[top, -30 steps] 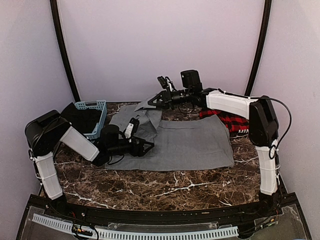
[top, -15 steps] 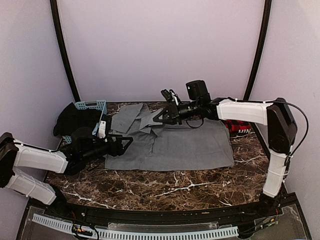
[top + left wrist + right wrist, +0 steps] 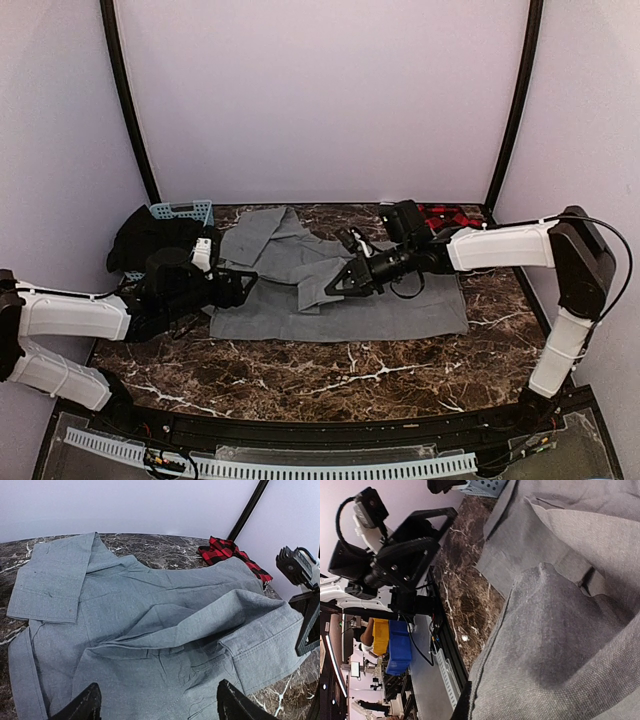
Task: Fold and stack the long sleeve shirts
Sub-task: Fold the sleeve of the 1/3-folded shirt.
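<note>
Spread across the middle of the dark marble surface [image 3: 330, 375]: grey shirt [image 3: 400, 295], near edge straight, one sleeve folded back toward the far left.

Bunched near the far right corner, just past the grey cloth's far edge and close to the right wall: red-and-black plaid shirt [image 3: 447, 214].

Right claw [image 3: 333, 288] pinched together on a raised fold of the grey shirt, low over its middle. Arm reaching in from the right across the shirt's far half.

Left claw [image 3: 243, 288] with fingers wide apart, gripping nothing, low at the grey shirt's left edge and aimed toward the other claw. Near it, not touching.

At the far left corner: pale blue basket [image 3: 186, 210], dark cloth [image 3: 150, 238] spilling over its rim, just behind the left arm.

Bare marble in a broad band between the shirt's near edge and the surface's near edge; a narrower strip on the right.

Pale walls [image 3: 320, 100] and black corner poles [image 3: 125, 100] closing in left, right and far side.
</note>
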`<state>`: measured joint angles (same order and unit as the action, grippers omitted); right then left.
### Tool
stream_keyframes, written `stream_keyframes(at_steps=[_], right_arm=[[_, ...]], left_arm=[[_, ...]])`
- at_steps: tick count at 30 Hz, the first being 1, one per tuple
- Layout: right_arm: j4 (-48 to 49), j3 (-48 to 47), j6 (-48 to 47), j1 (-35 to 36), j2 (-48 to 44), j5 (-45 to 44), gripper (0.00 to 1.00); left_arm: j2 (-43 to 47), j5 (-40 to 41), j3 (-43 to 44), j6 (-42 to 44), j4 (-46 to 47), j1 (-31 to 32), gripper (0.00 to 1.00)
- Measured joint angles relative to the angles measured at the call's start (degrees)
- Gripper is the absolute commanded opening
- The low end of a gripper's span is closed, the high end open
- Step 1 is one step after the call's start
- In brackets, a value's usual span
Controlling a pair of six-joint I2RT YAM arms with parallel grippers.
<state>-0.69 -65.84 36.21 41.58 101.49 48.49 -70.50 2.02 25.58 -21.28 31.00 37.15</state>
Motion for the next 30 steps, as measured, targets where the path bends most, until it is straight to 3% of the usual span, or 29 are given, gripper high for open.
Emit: stream_keyframes(at_steps=[7,17,24,30], right_arm=[[-14.27,0.83,-9.55,-0.13,-0.26,-9.42,0.00],[-34.47,-7.02,-21.16,-0.39,-0.20,-24.55,0.00],[-44.81,-11.30,-24.37,-0.35,-0.07,-37.75,0.00],[-54.14,-18.16,-24.74,0.57,0.87,-54.14,0.00]], left_arm=[[-0.42,1.27,0.85,1.18,-2.05,0.00,0.78],[-2.93,1.64,1.29,1.40,-2.73,0.00,0.79],[-4.37,1.79,1.60,1.95,-3.82,0.00,0.79],[-5.05,2.01,2.36,2.25,-4.13,0.00,0.79]])
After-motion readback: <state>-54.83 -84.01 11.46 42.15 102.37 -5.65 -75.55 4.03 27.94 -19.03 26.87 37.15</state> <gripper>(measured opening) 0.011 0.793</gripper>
